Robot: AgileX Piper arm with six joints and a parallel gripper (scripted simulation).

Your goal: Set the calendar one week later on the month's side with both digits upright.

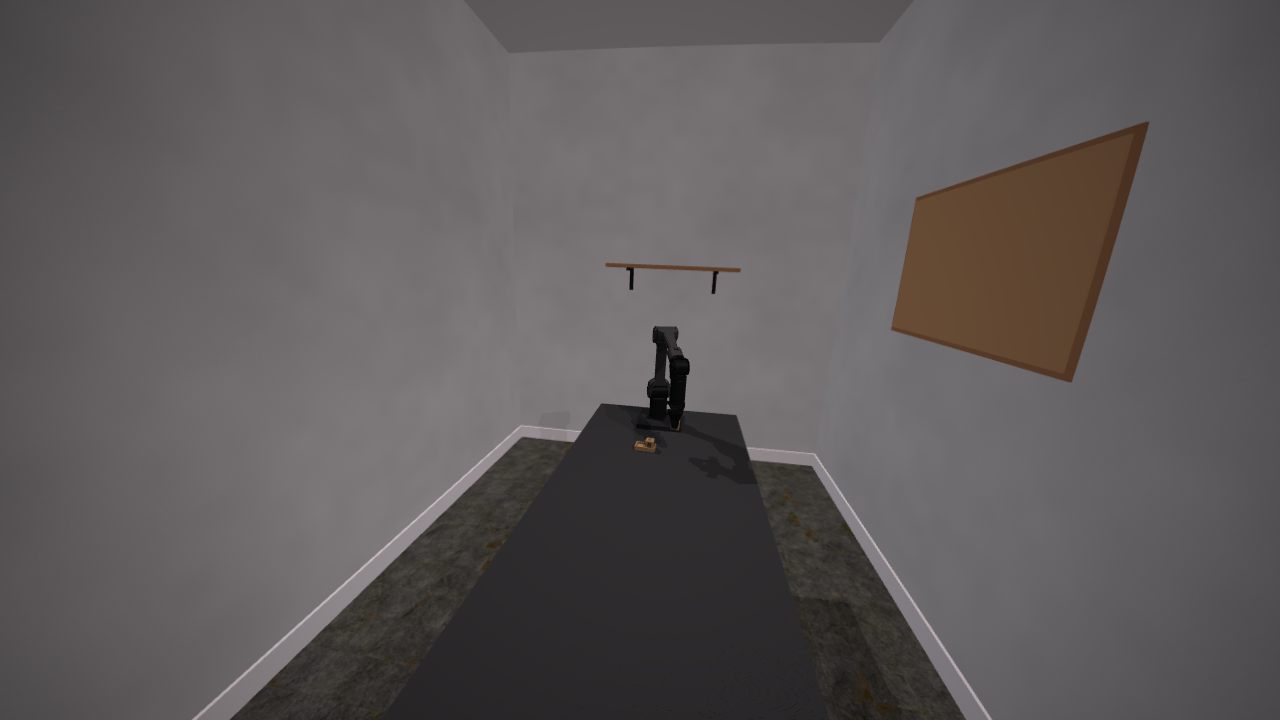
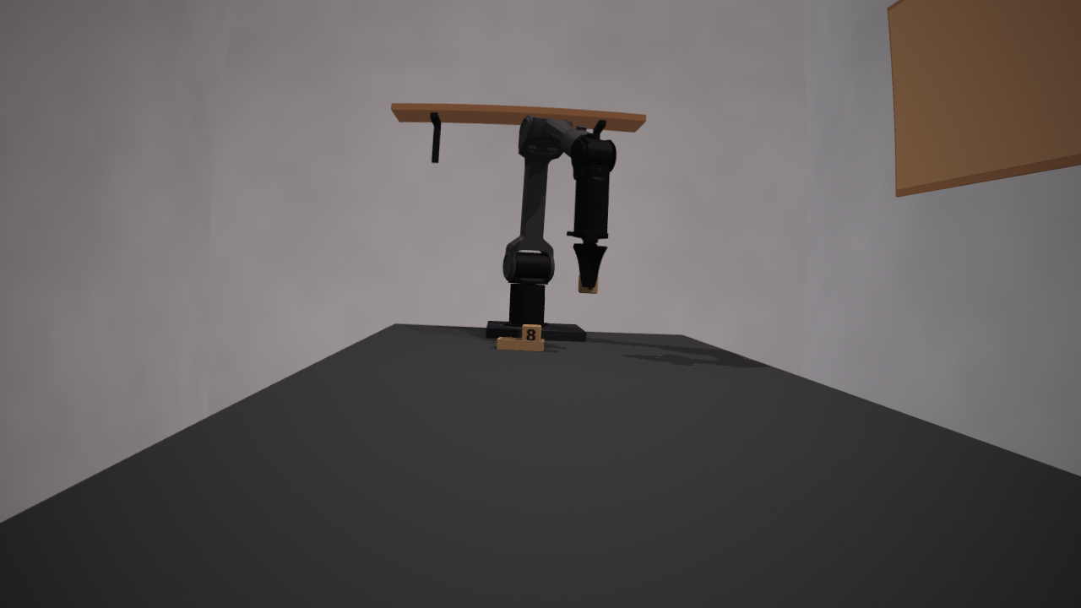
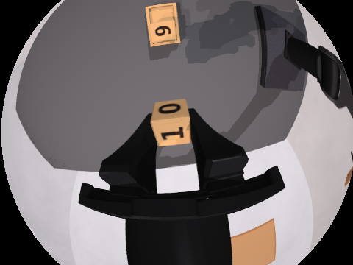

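- Wrist: your jaws (image 1: 676, 419) (image 2: 589, 285) are part-open, gripping the 0/1 cube (image 2: 588, 290) (image 3: 170, 123) above the bench (image 1: 662, 555) (image 2: 529, 453) (image 3: 92, 92).
- Exterior: your tray (image 1: 639, 448) (image 2: 510, 344) (image 3: 148, 27) sits on the bench, well apart from the jaws.
- You've got the other cube (image 1: 649, 441) (image 2: 530, 333) (image 3: 162, 32) in one end, 8 facing outward.

You had a bare, grey-walled room, its kind unclear
Around your long dark table (image 1: 640, 573) (image 2: 529, 469) (image 3: 92, 92) were a brown wooden wall shelf (image 1: 673, 266) (image 2: 483, 115) and a brown framed board (image 1: 1006, 255) (image 2: 990, 90) (image 3: 254, 243).
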